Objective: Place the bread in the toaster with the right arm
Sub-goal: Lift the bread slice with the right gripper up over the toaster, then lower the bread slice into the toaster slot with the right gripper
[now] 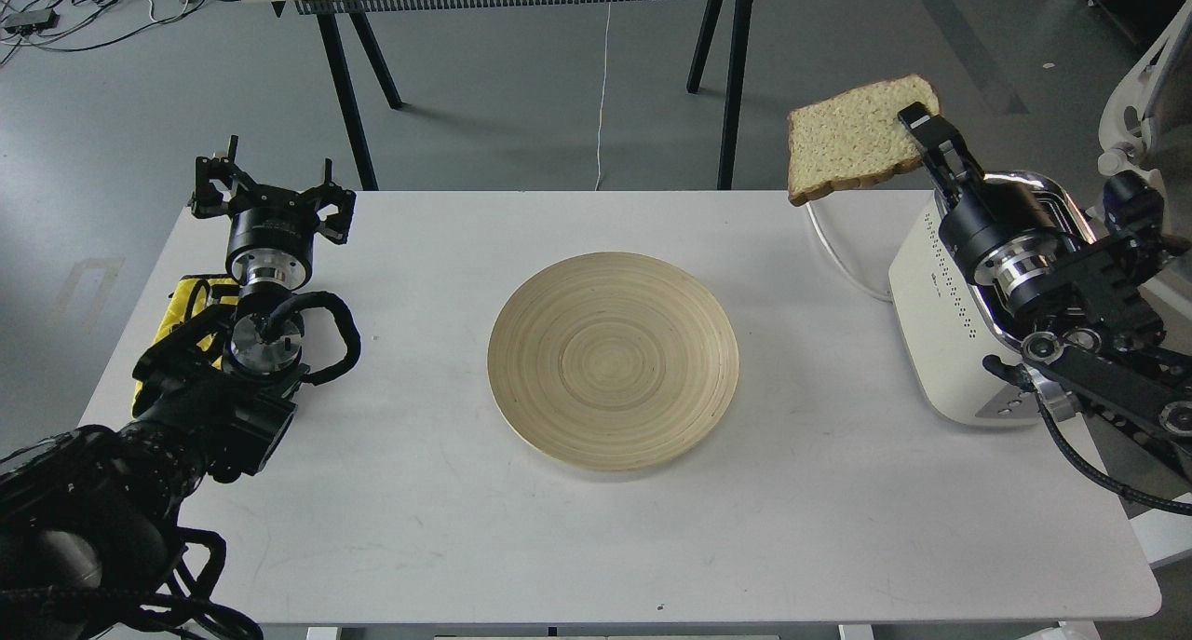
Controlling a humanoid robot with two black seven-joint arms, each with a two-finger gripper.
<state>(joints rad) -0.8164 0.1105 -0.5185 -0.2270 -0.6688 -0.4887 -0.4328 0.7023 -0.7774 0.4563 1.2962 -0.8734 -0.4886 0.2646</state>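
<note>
One slice of bread (852, 142) was pinched in my right gripper (917, 123) beside the toaster (941, 314), needing alignment over a slot; my left gripper (270, 188) stood open.

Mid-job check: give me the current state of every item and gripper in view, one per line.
Pale tan bread slice: held in the air, beyond the toaster, not inserted.
Cream-white chrome-topped toaster: upright on the table, slots partly hidden.
Round wooden plate: empty.
Right gripper: shut on bread.
Left gripper: open, empty.
</note>
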